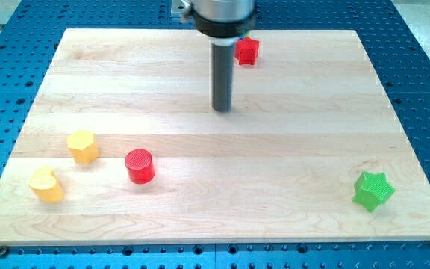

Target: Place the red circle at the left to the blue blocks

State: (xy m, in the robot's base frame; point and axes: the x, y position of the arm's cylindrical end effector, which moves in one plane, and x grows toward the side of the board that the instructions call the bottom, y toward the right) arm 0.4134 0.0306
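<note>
The red circle (139,166) is a short red cylinder at the lower left of the wooden board (275,164). My tip (222,109) is in the upper middle of the board, well up and to the right of the red circle and not touching any block. No blue blocks show in this view. A red star-shaped block (247,51) sits at the view's top, just right of the rod.
A yellow hexagon block (83,146) lies just left of the red circle. A yellow heart-like block (45,184) lies further down-left near the board's edge. A green star block (372,190) sits at the lower right. The board rests on a blue perforated table (6,90).
</note>
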